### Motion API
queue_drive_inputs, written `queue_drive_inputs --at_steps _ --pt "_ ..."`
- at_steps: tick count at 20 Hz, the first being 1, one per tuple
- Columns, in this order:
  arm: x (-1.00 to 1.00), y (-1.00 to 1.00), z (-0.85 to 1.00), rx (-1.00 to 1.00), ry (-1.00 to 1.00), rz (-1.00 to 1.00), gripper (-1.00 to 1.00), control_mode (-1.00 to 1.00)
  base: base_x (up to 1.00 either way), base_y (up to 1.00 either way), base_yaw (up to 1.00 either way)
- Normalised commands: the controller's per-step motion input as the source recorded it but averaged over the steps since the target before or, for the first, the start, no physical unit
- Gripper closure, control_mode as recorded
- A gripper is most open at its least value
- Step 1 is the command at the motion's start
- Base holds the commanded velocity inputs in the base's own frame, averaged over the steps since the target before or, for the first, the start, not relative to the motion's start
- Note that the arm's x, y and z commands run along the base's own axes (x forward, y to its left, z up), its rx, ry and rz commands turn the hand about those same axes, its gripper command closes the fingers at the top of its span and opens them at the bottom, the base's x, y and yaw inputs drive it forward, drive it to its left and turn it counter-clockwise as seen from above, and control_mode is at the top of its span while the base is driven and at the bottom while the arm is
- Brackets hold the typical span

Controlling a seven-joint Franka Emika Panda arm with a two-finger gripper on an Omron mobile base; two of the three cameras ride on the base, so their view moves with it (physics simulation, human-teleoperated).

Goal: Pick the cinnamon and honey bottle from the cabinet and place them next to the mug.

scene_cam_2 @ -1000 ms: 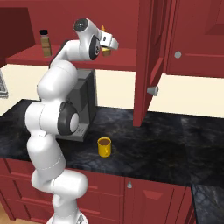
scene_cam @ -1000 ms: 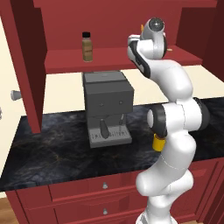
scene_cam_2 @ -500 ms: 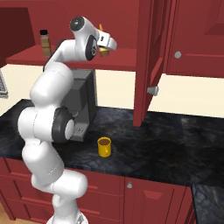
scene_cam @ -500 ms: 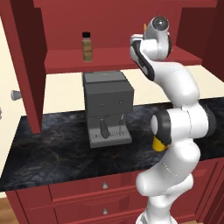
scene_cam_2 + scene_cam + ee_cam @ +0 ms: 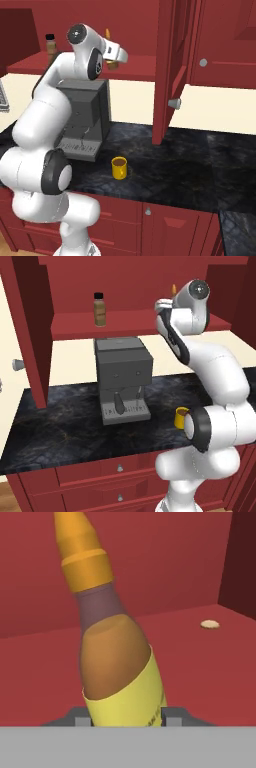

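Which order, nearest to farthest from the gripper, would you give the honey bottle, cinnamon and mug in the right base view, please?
1. Honey bottle: between the jaws of the gripper, lifted off the cabinet shelf.
2. Cinnamon: along the same shelf, at its left end.
3. Mug: down on the dark counter, beside the coffee machine.
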Motion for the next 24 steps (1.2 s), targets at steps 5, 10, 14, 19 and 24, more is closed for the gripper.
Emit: queue_drive_inputs --at_steps 5,10,14,19,24 --pt "-1.00 0.00 0.00 0.03 -0.09 0.05 1.00 -1.00 0.00 0.00 0.00" --pt "-1.00 -0.07 -0.03 0.04 -0.10 0.06 1.00 -1.00 0.00 0.00 0.00" --pt "-1.00 -0.37 -0.15 0.03 -0.11 0.06 1.00 -1.00 0.00 0.00 0.00" --pt "-0.94 -0.32 -0.14 0.00 -0.08 0.08 1.00 -1.00 0.00 0.00 0.00" --pt "-0.43 -0.15 -0.33 0.00 0.00 0.10 1.00 -1.00 0.00 0.00 0.00"
